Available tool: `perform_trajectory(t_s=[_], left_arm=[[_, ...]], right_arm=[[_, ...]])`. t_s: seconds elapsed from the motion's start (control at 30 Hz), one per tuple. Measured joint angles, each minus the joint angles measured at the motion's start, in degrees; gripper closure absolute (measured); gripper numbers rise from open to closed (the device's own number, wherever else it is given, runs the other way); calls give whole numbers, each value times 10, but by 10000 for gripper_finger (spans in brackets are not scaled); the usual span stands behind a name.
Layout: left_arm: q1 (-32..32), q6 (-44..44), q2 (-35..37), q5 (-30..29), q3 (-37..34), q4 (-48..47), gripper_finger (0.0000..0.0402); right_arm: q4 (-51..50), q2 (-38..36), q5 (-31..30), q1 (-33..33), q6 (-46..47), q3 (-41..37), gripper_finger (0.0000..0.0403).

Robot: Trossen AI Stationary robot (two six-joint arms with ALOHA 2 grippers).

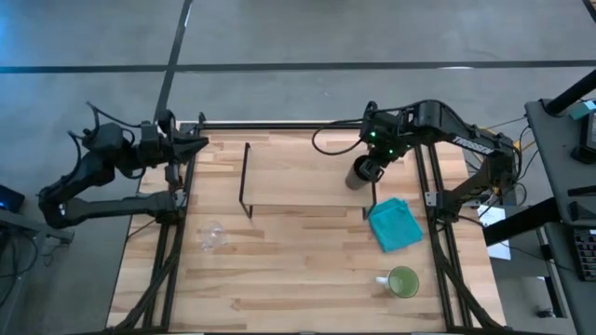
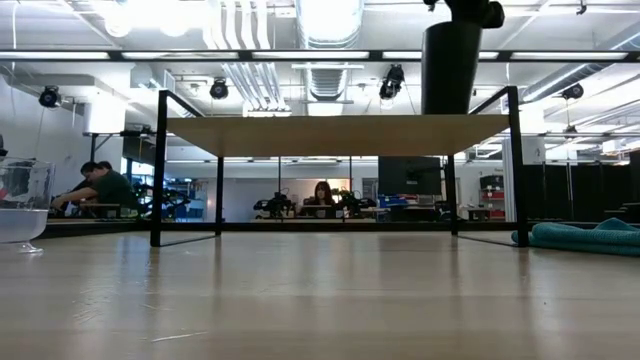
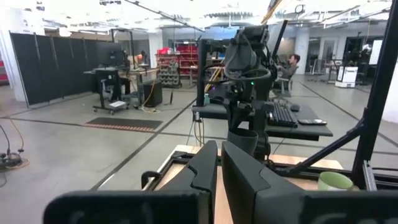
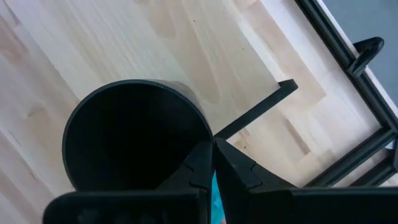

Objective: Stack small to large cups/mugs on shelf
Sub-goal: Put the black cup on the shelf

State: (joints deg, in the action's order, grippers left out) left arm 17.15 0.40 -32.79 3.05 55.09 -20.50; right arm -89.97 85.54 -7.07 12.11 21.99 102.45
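Note:
The tall black cup (image 1: 362,171) is in my right gripper (image 4: 212,159), at the right end of the shelf (image 1: 307,179). In the low view the black cup (image 2: 450,68) stands upright over the shelf board (image 2: 300,135); whether its base touches the board cannot be told. The clear glass cup (image 1: 212,235) stands on the table in front of the shelf's left end. Near the table's right front corner, the light-green mug (image 1: 402,281) stands on its base. My left gripper (image 3: 219,169) is shut and waits at the table's far left corner. My right gripper is shut on the black cup's rim (image 4: 200,138), on one side of the mouth, one finger inside the cup and one finger (image 4: 239,167) outside. It comes from above, pointing down. The cup hangs upright below it at shelf-top height.
A blue cloth (image 1: 395,224) lies on the table just in front of the shelf's right end. The shelf's black wire legs (image 2: 158,170) stand at both ends. Black frame rails (image 1: 436,233) run along the table's left and right edges. People sit in the room beyond.

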Motion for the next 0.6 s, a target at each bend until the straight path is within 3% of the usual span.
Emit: perform_trajectory(t_s=[0.6], left_arm=[[0,5,8,-1,0,39,391]], right_arm=[[17,2,0,3,-26,0,323]])
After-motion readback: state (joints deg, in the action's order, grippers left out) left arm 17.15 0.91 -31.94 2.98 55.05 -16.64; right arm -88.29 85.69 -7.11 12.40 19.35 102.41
